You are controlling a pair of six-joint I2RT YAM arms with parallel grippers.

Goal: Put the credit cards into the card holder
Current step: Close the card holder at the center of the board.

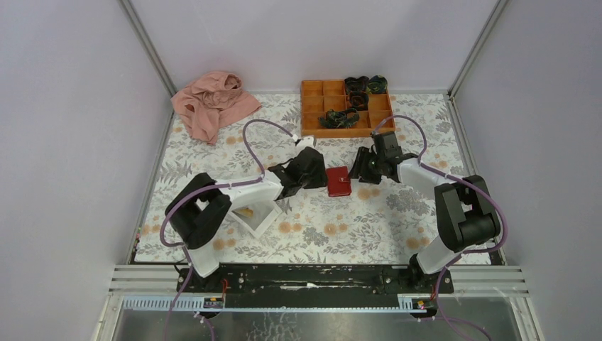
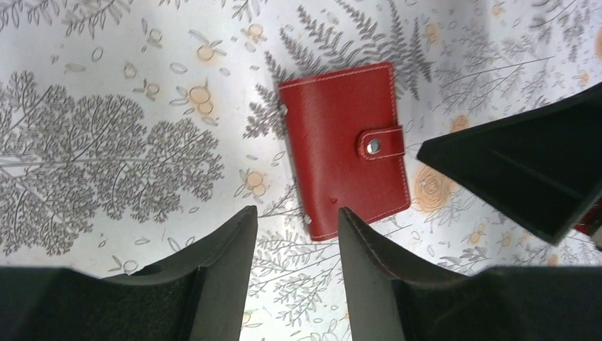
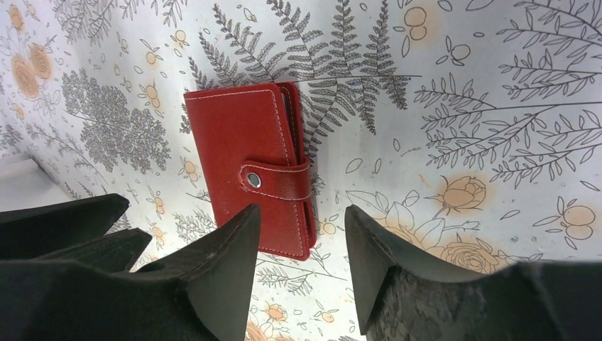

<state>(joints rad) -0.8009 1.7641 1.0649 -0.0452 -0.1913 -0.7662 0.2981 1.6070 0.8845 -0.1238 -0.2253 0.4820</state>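
Observation:
The card holder point(image 1: 338, 181) is a dark-red wallet lying closed and snapped on the flowered cloth at mid-table; it also shows in the left wrist view point(image 2: 346, 145) and the right wrist view point(image 3: 250, 167). My left gripper point(image 1: 317, 176) is open and empty just left of it, its fingertips point(image 2: 248, 220) above the cloth. My right gripper point(image 1: 360, 169) is open and empty just right of it. Golden-tan credit cards point(image 1: 246, 211) lie in the white tray point(image 1: 263, 221) under my left arm, partly hidden.
An orange compartment box point(image 1: 312, 106) with dark coiled items stands at the back. A pink cloth point(image 1: 211, 103) lies crumpled at the back left. Metal frame rails edge the table.

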